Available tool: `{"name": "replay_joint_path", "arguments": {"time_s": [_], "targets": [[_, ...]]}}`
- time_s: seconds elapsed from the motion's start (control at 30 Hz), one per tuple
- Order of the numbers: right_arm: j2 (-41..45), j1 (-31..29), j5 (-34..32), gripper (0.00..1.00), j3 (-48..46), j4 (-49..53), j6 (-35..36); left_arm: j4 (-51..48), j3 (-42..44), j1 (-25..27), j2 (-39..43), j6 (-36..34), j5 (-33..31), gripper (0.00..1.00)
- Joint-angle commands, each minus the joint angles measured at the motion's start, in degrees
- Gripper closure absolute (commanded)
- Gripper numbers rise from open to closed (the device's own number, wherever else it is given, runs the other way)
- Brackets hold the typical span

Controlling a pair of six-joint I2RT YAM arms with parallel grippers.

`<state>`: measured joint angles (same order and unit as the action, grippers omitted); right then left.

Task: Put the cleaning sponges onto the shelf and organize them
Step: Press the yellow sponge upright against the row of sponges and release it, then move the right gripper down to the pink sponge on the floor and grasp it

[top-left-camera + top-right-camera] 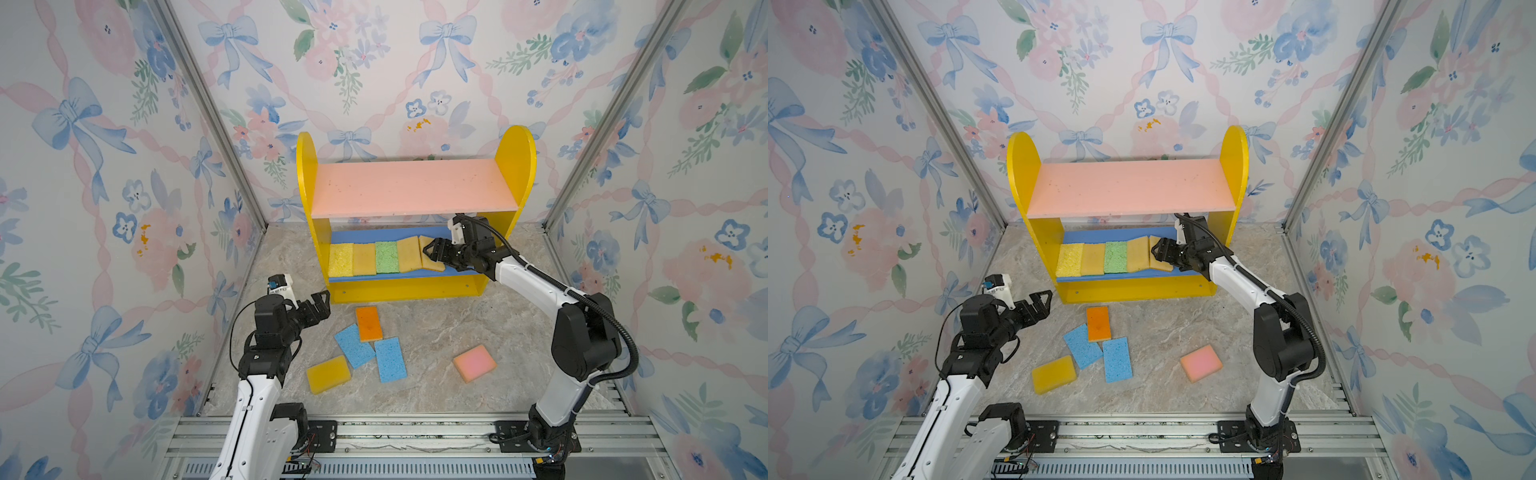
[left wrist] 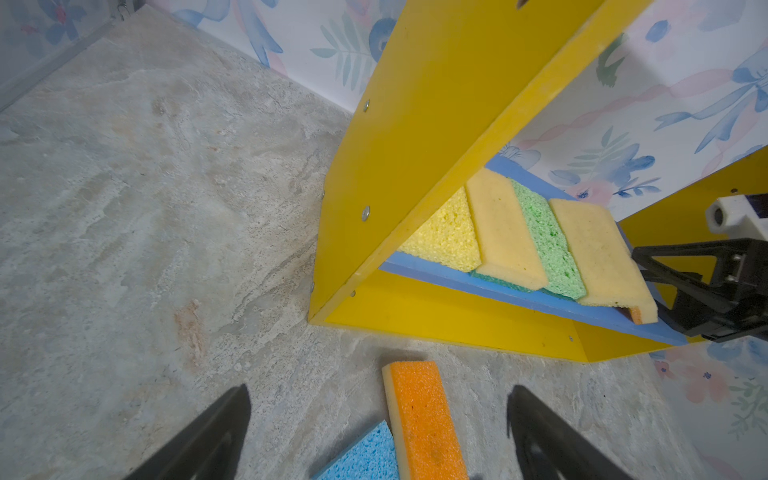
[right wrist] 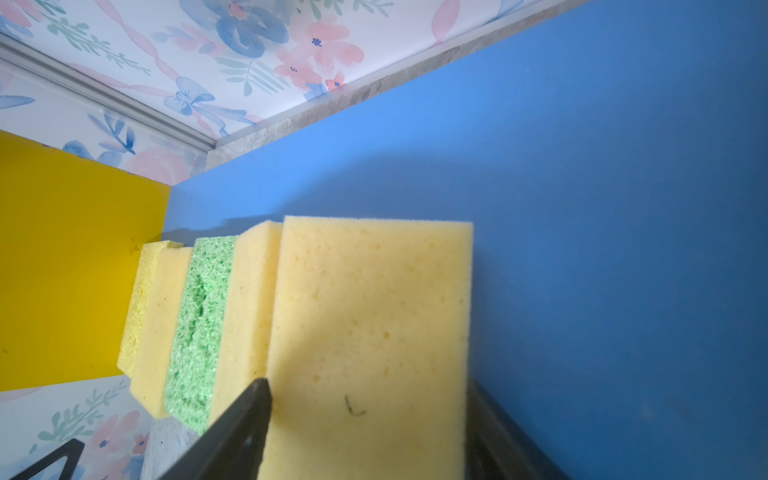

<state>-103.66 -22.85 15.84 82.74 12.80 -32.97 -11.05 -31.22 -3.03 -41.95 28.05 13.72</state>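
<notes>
Shelf (image 1: 305, 178) held five sponges (image 1: 387, 257); five lay at six o'clock.
Right gripper (image 1: 431, 252) flanked the three-o'clock sponge (image 3: 365, 316), grip unclear; left gripper (image 1: 322, 305) gaped empty.

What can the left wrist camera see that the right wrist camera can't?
Only the left wrist view: the orange sponge and a blue sponge on the table, and the outside of the shelf. Only the right wrist view: the top of the end tan sponge, flanked by the right gripper. Both: the yellow sponge, green sponge and blue board.
</notes>
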Motion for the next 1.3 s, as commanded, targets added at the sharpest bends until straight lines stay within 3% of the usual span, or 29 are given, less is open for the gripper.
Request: {"name": "replay_joint_path", "arguments": {"time_s": [0.0, 0.67, 1.0, 1.13, 1.27], "targets": [[0.3, 0.3, -2.8, 0.26, 1.1, 4.5, 0.8, 0.2, 0.9, 0.3, -0.1, -1.0, -0.2, 0.02], [4.1, -0.7, -6.9, 0.24, 1.9, 8.9, 5.1, 0.2, 0.9, 0.3, -0.3, -0.9, 0.1, 0.02], [15.4, -5.1, -14.2, 0.16, -1.6, 13.8, 9.3, 0.8, 1.0, 1.0, -0.3, -1.4, 2.3, 0.02], [21.3, -8.9, -18.7, 0.14, -6.6, 17.7, 7.2, 0.7, 1.1, 2.5, -0.1, -1.4, 2.0, 0.02], [29.9, -14.8, -28.8, 0.08, -14.4, 26.1, 0.2, 1.6, 1.1, 4.8, 0.0, -1.9, 5.1, 0.02]]}}
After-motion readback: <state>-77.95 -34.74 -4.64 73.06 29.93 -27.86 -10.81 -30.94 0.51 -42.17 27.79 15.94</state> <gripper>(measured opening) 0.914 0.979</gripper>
